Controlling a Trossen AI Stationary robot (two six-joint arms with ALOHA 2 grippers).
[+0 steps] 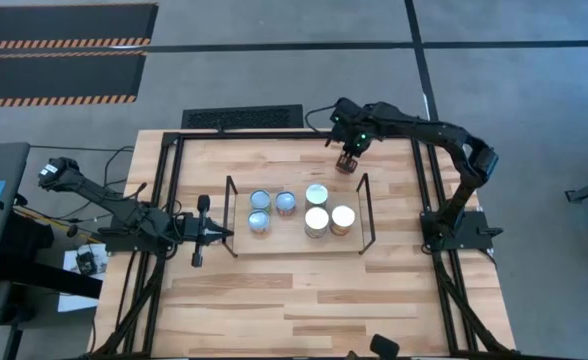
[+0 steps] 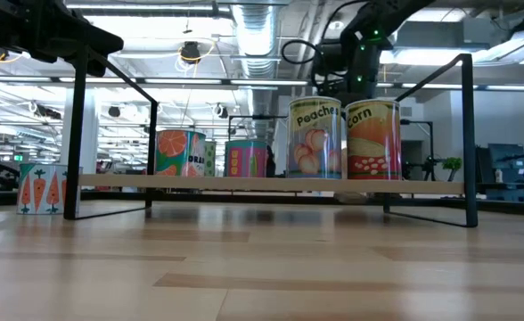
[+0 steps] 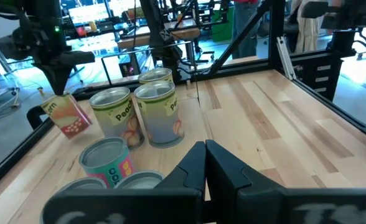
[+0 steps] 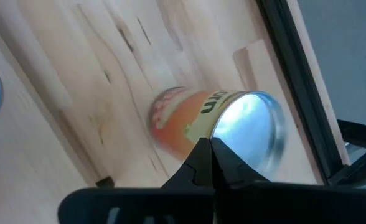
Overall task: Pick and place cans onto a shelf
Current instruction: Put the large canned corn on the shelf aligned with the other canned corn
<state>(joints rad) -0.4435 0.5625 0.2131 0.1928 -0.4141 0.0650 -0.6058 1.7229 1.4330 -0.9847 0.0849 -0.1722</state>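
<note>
In the left wrist view the left gripper [image 3: 205, 144] sits closest. Its two dark fingers are pressed together with nothing between them. Just ahead of them, on the low black-wire shelf with a light wood deck [image 3: 189, 134], stand several cylindrical metal cans. Two are tall peach-labelled cans [image 3: 114, 115] and one is a shorter teal can [image 3: 108, 158]. Beyond these the right gripper [image 3: 58, 84] points down onto a tilted orange corn-labelled can [image 3: 65, 117] that it holds above the light plank table [image 3: 282, 118].

The right wrist view alone shows that can's shiny silver end [image 4: 248, 134], right behind the right gripper's closed fingertips [image 4: 209, 144]. They pinch the rim.

The high view gives the layout. Six can tops stand on the shelf [image 1: 364, 215]. Three have silver-blue tops [image 1: 261, 199] on the side nearer the left gripper [image 1: 226, 233], which lies at the shelf's end. Three have whitish tops [image 1: 317, 220] nearer the right gripper [image 1: 347, 160], which is off the shelf, just past its far edge. Grey floor and black mats with orange-striped edges [image 1: 64, 40] surround the table.

The low view shows labels side-on: a peaches can [image 2: 315, 138] and an upright corn can [image 2: 373, 140]. A white carrot-printed can [image 2: 41, 187] stands outside the shelf's upright. Behind them is a bright hall with ceiling ducts [image 2: 253, 27].
</note>
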